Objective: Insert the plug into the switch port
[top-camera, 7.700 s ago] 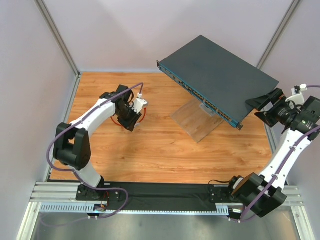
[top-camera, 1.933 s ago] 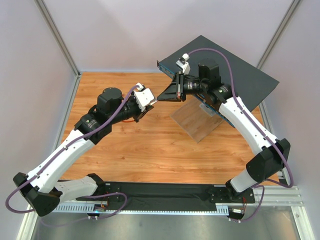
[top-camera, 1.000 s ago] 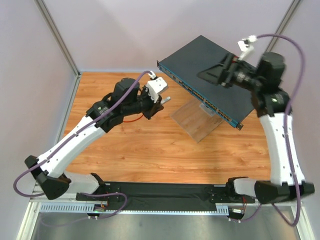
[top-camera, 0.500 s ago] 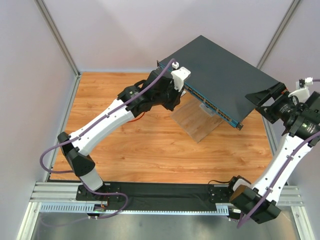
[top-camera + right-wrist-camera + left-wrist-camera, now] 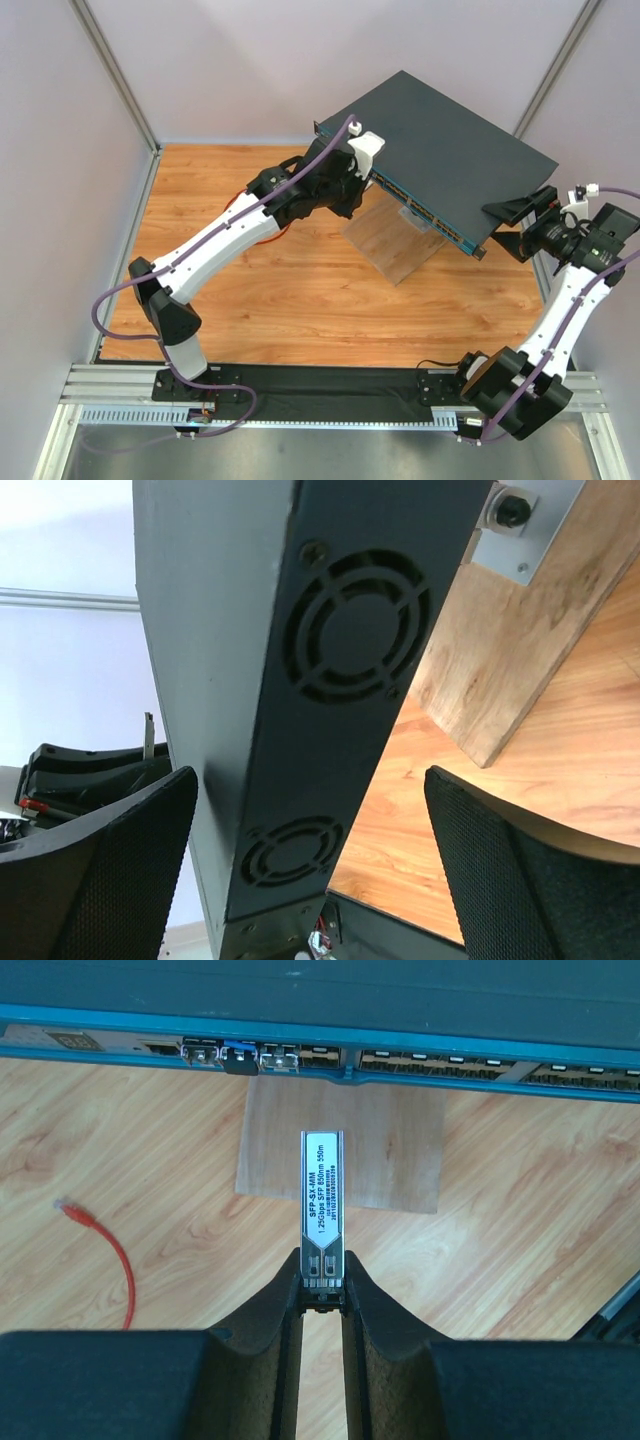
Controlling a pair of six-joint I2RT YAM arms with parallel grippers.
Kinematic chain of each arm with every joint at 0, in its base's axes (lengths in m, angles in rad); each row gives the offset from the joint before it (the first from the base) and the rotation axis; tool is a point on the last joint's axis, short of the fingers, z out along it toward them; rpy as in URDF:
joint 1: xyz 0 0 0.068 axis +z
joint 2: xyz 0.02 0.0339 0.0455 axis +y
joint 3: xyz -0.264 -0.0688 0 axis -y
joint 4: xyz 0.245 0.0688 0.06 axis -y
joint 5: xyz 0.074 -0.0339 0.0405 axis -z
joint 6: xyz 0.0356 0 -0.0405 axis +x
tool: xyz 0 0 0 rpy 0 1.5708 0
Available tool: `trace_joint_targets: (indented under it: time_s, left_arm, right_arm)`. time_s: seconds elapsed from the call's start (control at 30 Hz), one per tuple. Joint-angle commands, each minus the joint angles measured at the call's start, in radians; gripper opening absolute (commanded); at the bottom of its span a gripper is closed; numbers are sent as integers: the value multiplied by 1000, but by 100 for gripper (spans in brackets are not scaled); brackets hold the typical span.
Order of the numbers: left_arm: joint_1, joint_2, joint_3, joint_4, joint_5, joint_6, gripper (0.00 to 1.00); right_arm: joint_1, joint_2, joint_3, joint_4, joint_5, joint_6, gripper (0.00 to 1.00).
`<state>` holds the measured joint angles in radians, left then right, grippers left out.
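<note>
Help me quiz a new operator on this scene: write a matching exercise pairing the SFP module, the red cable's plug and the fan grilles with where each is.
Things:
1. SFP module
2. red cable's plug
3. fan grilles

Places:
A. lying loose on the wooden table
B. on the switch end face, between the open right fingers
C. pinched between the left fingers

Pairs: 1-C, 2-A, 3-B

The plug (image 5: 66,1204), a tiny pale-tipped connector ending a thin red cable (image 5: 124,1272), is lying loose and flat on the wooden tabletop (image 5: 150,1150). The switch port (image 5: 437,1059) is sitting in a row of alike small square sockets running across the thin front face of the blue-grey network switch (image 5: 320,995), well apart from the plug.
</note>
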<state>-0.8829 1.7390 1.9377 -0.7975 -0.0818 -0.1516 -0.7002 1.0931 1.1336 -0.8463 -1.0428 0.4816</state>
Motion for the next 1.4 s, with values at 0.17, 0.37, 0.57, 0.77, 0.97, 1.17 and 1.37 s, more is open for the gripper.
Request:
trace_joint_targets:
  time_s: [0.17,0.37,0.57,0.77,0.97,1.17,1.37]
  left_arm:
    - [-5,37,67,0,-3,-23,0]
    - [-8,77,110,1,-22,-23,0]
    - [-8,100,124,1,-27,-28,0]
    - [-8,113,132,4,-45,-19,0]
    - [-8,134,153,6,-52,-17,0]
    - [-8,146,170,11,-65,-12,0]
    - [-8,155,175,20,-84,-2,0]
  right_arm:
    - [27,-7,-83,317,-62,188,75]
    - [30,-10,-109,372,-59,224,37]
    - [31,-22,-117,378,-45,239,0]
    - [30,-35,-124,403,-39,270,0]
    - [30,-42,-139,412,-37,288,0]
    - [30,-64,-161,420,-31,299,0]
    - [30,-64,-161,420,-34,299,0]
